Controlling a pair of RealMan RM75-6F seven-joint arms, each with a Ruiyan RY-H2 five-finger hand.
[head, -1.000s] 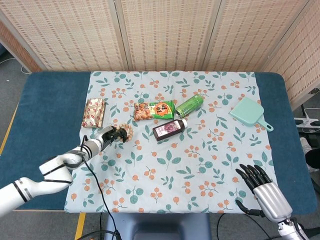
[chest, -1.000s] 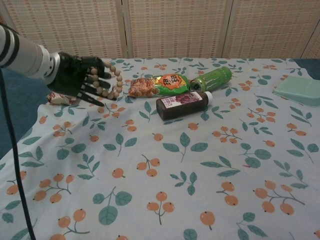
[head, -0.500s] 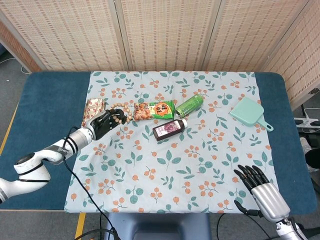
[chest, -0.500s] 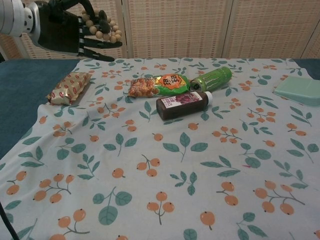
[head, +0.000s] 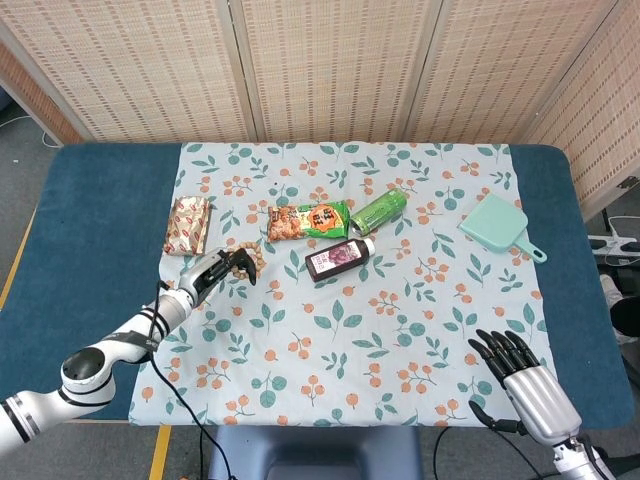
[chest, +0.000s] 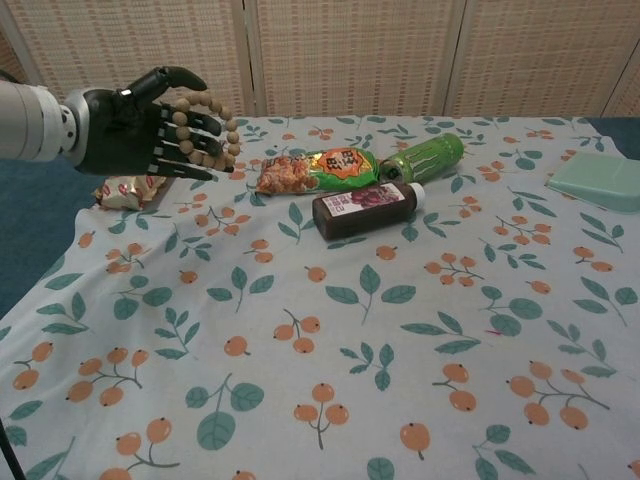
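Note:
My left hand (head: 208, 274) holds a string of tan wooden beads (head: 247, 261) looped over its dark fingers, above the left part of the floral cloth (head: 400, 330). The chest view shows the same hand (chest: 135, 132) thumb-up, off the table, with the beads (chest: 208, 128) draped across the fingers. Just behind it lies a gold snack packet (head: 189, 224). My right hand (head: 522, 376) hovers at the table's front right corner with its fingers spread and nothing in it; the chest view does not show it.
To the right of the beads lie an orange-green snack bag (head: 308, 220), a green can (head: 379, 211) on its side and a dark juice bottle (head: 339, 258). A teal dustpan (head: 498, 225) rests at the far right. A blue table (head: 95, 230) borders the cloth.
The left hand, raised and further back half a second ago, has come down and toward me with the beads still in it. The right hand has barely shifted.

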